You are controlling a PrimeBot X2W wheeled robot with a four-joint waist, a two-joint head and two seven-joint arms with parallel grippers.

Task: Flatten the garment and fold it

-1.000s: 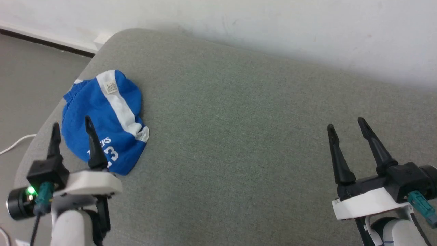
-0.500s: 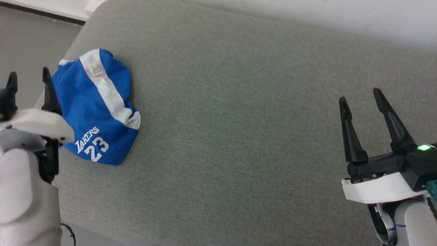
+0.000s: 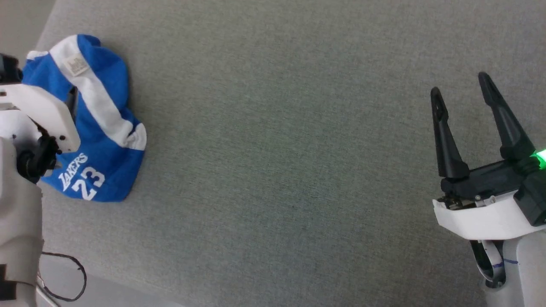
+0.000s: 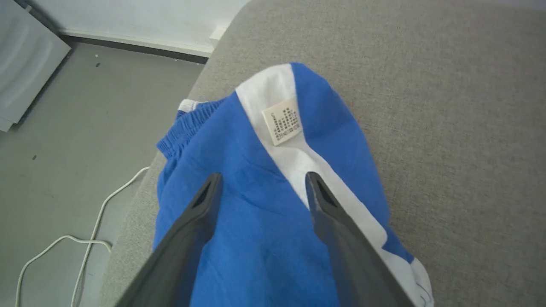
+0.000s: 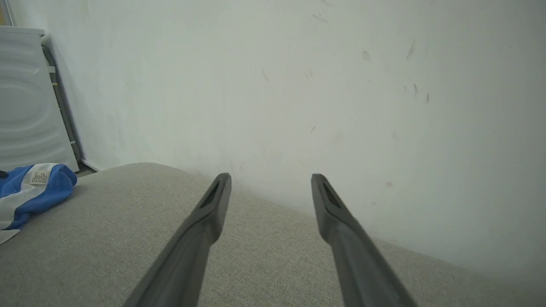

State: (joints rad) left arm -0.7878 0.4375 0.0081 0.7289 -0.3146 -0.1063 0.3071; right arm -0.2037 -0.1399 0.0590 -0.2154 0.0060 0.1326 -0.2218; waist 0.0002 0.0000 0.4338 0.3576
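The garment [image 3: 102,140], bright blue shorts with a white side stripe and white "LAKERS 23" lettering [image 3: 81,175], lies crumpled at the left end of the grey cushion [image 3: 277,149]. Its small white label [image 4: 281,120] faces up, and the gathered waistband [image 4: 187,128] is at the cushion's left edge. My left gripper [image 4: 260,179] hovers open just over the blue cloth, fingers astride a fold beside the stripe, holding nothing. My right gripper [image 3: 460,84] stands open far to the right above bare cushion, empty. The right wrist view has the garment [image 5: 38,192] at far left.
The cushion's left edge drops to a grey floor [image 4: 64,128] where a white cable [image 4: 85,230] lies. A white wall [image 5: 298,85] runs behind the cushion, with a white appliance [image 5: 25,106] in the corner. A thin black cable loop [image 3: 64,277] hangs below my left arm.
The head camera has tilted down, shifting the whole picture. My left gripper has moved forward from the garment's near edge to over its left part. Right gripper stays open.
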